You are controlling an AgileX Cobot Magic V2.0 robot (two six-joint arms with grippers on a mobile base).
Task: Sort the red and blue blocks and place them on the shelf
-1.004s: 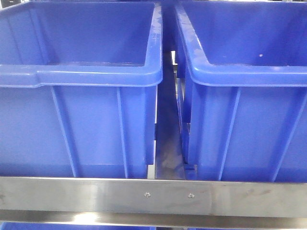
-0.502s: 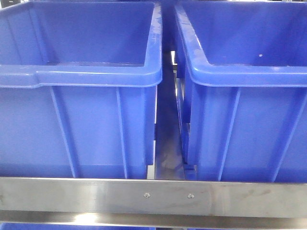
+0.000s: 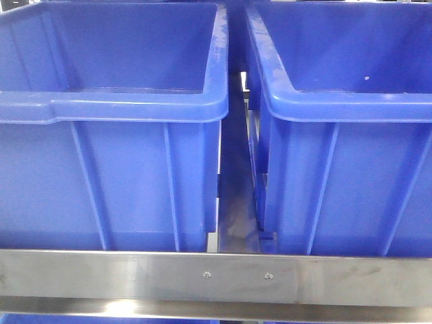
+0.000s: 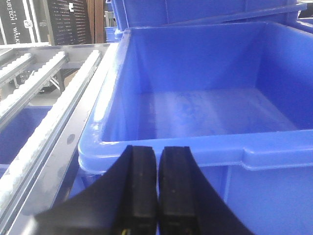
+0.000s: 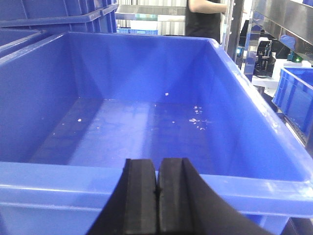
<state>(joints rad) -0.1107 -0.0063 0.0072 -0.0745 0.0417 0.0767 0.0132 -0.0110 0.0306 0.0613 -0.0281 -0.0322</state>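
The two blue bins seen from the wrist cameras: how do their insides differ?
The right bin has small white specks scattered on its floor; the left bin shows only pale scuffing. A metal roller rack runs beside the left bin; behind the right bin stands a person. Both are blue, open-topped and hold no blocks.

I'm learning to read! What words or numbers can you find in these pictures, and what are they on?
"UBTECH WALK", cut off at the edge, in white letters running sideways on the dark panel behind the shelf; the rest is too blurred to read.
No text on the blue bins.
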